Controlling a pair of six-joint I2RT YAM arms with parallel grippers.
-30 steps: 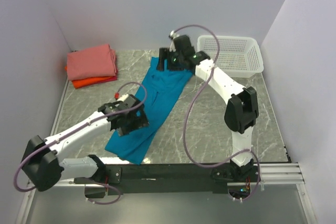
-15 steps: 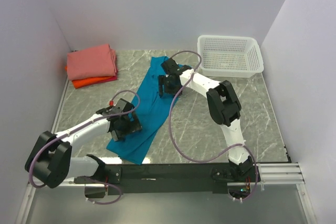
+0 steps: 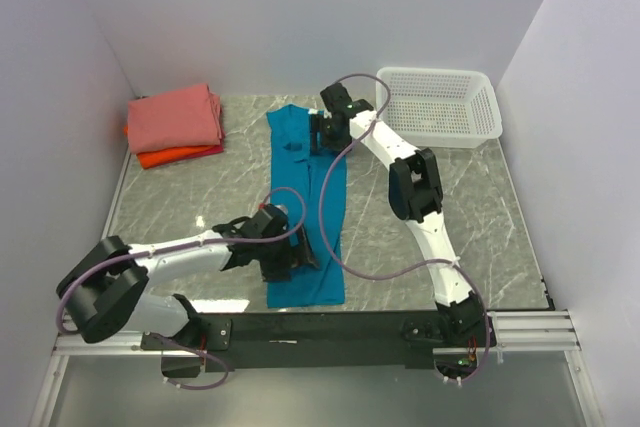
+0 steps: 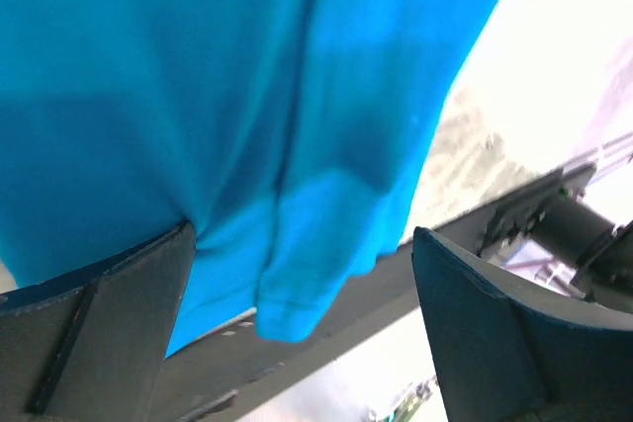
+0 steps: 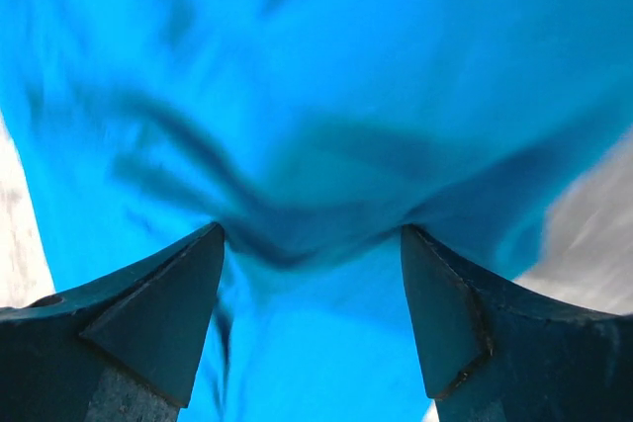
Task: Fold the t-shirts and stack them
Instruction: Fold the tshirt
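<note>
Teal-blue t-shirt (image 3: 298, 187) being spanned by both end effectors on the surface (image 3: 490, 227).

The shirt is lying stretched as a long strip from upper centre to lower centre of the top view. The left end effector (image 4: 302, 234) is being held released at the strip's lower end, fingers spread over the cloth. The right end effector (image 5: 312, 229) is being held equally released at the upper end. A salmon-pink t-shirt (image 3: 175, 117) is sitting folded on red-orange ones (image 3: 185, 155) at upper left.

Soft, even light keeps the top view sharp with faint shadows; both wrist views are blurred, the left overexposed white beyond the teal-blue shirt (image 4: 247, 96).
</note>
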